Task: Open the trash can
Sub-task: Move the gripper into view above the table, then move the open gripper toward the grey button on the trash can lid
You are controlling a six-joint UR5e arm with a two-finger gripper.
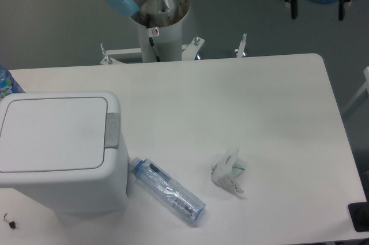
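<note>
Black and spread wide with nothing held, the gripper (316, 7) hangs at the far right, well apart from the trash can (60, 155) at the table's near-left corner, whose stiff, light-looking lid should yield to a press on its grey push-button tab (112, 131).

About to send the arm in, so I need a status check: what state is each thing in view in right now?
trash can: upright, lid shut
gripper: open, empty, high beyond the table's far right corner
bottle: lying on its side beside the trash can, cap on
wrapper: crumpled, loose on the table
</note>
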